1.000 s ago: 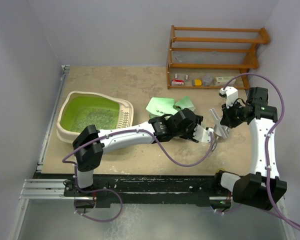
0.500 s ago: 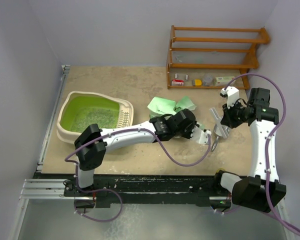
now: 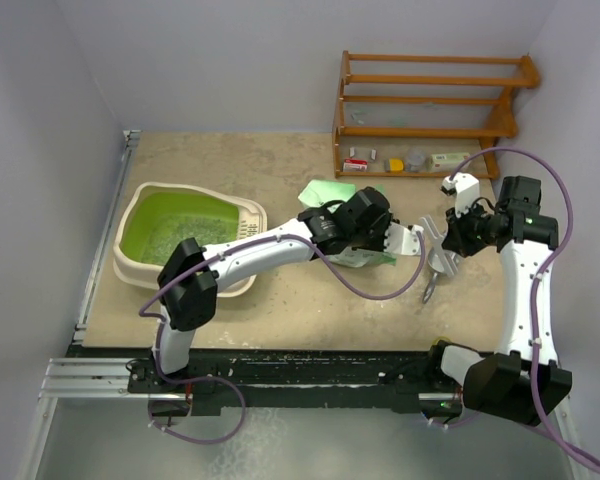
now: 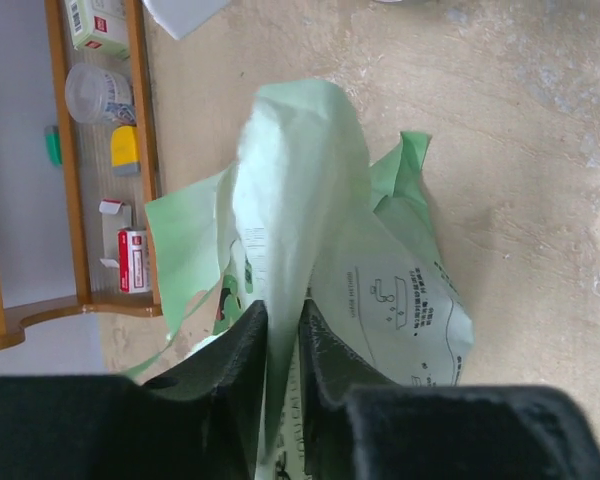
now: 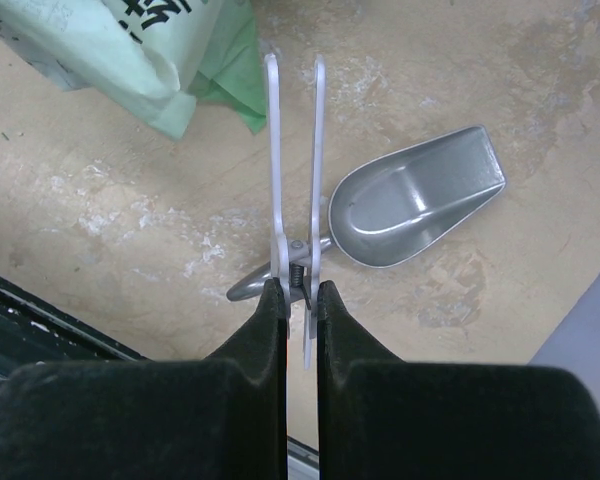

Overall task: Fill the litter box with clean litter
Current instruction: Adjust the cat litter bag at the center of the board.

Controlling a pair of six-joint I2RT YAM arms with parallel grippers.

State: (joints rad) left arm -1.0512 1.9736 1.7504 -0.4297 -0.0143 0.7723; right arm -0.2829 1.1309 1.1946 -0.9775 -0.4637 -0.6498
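The litter box [image 3: 130,265], cream rim, green floor thinly speckled with clean litter [image 3: 170,240], sits left in the top view. Well right of it, my left gripper [image 4: 280,322] has just pinched shut on a fold of the thin, crinkly green bag [image 4: 300,180], ready for clipping. My right gripper [image 5: 298,298] pinches a white spring clip [image 5: 273,150] beside the shiny scoop [image 5: 415,205].

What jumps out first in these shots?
The left gripper pinches a light green printed plastic bag near the middle of the tan table. At far left sits the large cream plastic litter box, its bright green floor dusted with pale granules. The right gripper clamps a pale plastic spring clip above a shiny metal scoop.
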